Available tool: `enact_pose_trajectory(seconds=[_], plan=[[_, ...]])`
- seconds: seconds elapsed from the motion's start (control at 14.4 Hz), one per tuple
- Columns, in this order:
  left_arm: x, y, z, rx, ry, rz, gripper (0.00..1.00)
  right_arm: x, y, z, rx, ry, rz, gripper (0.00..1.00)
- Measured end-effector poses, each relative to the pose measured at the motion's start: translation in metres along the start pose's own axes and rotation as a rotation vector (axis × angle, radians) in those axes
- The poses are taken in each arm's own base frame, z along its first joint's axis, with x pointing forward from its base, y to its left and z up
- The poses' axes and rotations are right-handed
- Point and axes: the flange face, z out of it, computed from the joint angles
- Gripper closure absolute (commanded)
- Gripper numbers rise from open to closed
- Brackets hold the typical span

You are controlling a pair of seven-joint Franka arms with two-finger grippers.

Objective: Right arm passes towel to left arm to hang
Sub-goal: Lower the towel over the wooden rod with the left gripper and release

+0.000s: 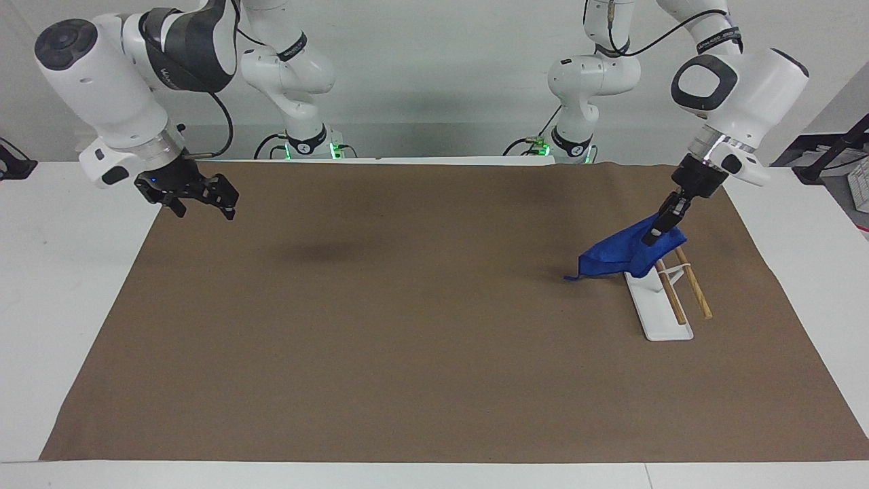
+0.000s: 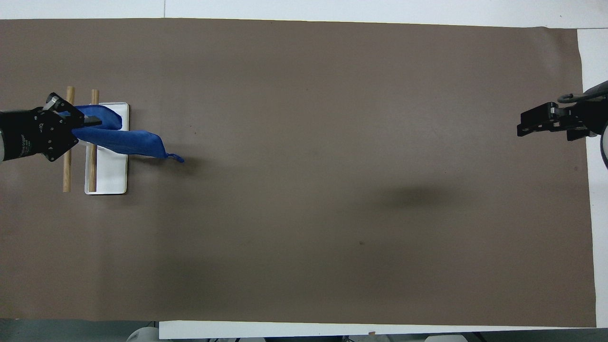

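The blue towel (image 1: 621,252) hangs from my left gripper (image 1: 660,229), which is shut on its upper corner. It slopes down over the end of the rack (image 1: 657,309) nearer to the robots, and its loop tail (image 1: 570,276) points toward the table's middle. In the overhead view the towel (image 2: 128,141) crosses one wooden rod (image 2: 92,168) and the white base (image 2: 111,178), with the left gripper (image 2: 91,122) over both rods. I cannot tell whether the cloth rests on a rod. My right gripper (image 1: 204,207) is open and holds nothing, raised over the mat's edge at the right arm's end (image 2: 521,129).
A brown mat (image 1: 407,353) covers most of the white table (image 1: 61,285). The rack is a white base with two parallel wooden rods (image 1: 694,284) on a white stand, at the left arm's end of the mat.
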Motion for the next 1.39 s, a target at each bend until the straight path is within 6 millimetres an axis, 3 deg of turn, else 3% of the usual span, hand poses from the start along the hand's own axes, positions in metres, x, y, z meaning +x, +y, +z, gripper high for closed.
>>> enact_pose_trajectory(seconds=[0.48,0.97,1.39], plan=[[0.015,-0.014,0.004,-0.012,0.044,-0.053,0.99,-0.006,-0.009,-0.009,-0.002,0.010,-0.024,0.01],[0.059,-0.038,-0.018,-0.057,0.167,-0.046,0.99,-0.007,-0.015,-0.012,-0.003,0.015,-0.044,0.01],[0.075,-0.042,-0.023,-0.064,0.262,0.015,0.99,-0.008,-0.016,-0.012,-0.003,0.015,-0.045,0.01]])
